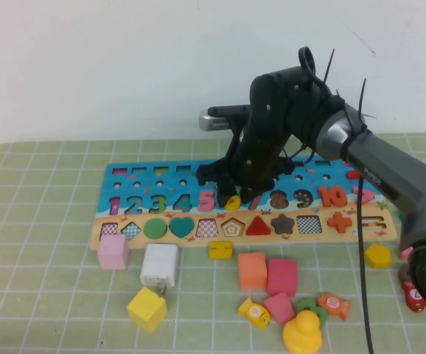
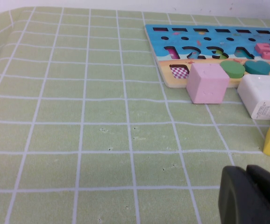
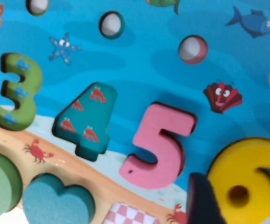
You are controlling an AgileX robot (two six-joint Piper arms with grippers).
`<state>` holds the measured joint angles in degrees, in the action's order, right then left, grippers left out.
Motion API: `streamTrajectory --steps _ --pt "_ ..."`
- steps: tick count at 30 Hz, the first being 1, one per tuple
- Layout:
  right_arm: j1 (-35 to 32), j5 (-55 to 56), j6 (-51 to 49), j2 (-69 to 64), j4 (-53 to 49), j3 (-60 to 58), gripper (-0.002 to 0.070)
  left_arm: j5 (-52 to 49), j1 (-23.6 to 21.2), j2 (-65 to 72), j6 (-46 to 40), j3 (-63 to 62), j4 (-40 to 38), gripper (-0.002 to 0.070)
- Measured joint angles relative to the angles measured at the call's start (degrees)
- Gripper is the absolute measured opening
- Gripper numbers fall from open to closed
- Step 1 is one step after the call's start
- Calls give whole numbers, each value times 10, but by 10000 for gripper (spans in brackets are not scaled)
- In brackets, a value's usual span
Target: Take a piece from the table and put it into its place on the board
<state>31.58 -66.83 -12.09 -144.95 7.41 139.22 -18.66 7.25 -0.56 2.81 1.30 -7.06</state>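
Observation:
The number and shape board (image 1: 139,171) lies across the middle of the table, with 1 to 5 and 7 to 10 seated. My right gripper (image 1: 234,196) reaches down onto its number row, shut on the yellow number 6 (image 1: 233,201). In the right wrist view the yellow 6 (image 3: 247,177) sits between the dark fingers (image 3: 199,200) over the board (image 3: 139,56), just past the pink 5 (image 3: 159,147). My left gripper (image 2: 252,196) is shut and empty, high over the bare mat left of the board; it is out of the high view.
Loose pieces lie in front of the board: a pink cube (image 1: 113,251), white block (image 1: 159,265), yellow cube (image 1: 147,309), orange cube (image 1: 252,271), pink cube (image 1: 281,276), yellow duck (image 1: 302,333), fish pieces (image 1: 333,304) and a yellow pentagon (image 1: 377,255).

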Motion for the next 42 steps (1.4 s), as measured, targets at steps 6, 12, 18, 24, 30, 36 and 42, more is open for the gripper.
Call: streamTrajectory --steps 6,12,18,24,30,36,42 --pt "0 6 -6 -1 0 4 398 0 0 0 0 0 0 -1" --pt "0 8 -11 -4 0 24 403 0 0 0 0 0 0 -1" --pt "0 -34 6 -5 0 93 395 0 0 0 0 0 0 -1" --pt "0 -39 63 6 37 159 190 0 0 0 0 0 0 -1" --pt "0 -39 96 49 60 168 16 0 0 0 0 0 0 -1" --pt "0 -39 109 85 64 169 0 0 0 0 -1 0 0 -1" --pt "-2 -39 121 138 68 169 -1 0 0 0 -1 0 0 -1"
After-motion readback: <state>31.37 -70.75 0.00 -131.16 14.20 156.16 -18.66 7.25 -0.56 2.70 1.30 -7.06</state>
